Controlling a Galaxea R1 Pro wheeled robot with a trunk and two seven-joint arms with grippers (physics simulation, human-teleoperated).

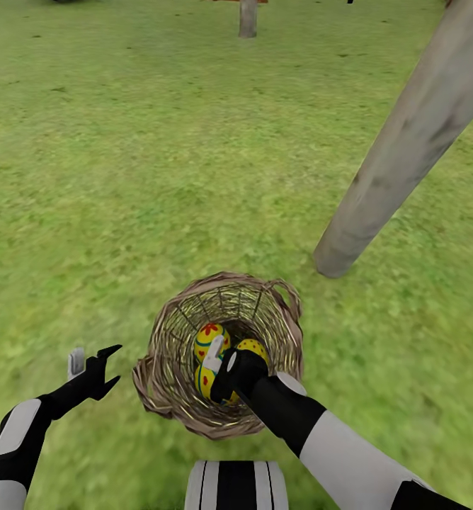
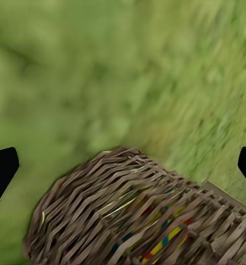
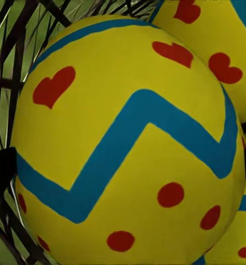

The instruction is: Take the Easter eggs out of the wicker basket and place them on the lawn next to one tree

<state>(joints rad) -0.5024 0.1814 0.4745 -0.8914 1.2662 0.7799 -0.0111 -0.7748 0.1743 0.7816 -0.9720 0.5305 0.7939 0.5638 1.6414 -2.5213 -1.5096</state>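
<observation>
The wicker basket stands on the lawn just in front of me. Three yellow Easter eggs lie in it: one at the back, one to its right, and one in front half hidden by my right gripper. That gripper is down inside the basket, open, its fingertips on either side of a big egg with red hearts and a blue zigzag. My left gripper hangs open and empty just left of the basket.
A thick pale-grey tree trunk leans up from the grass, its foot a short way behind and right of the basket. A second trunk stands far off at the back. Open grass lies all around.
</observation>
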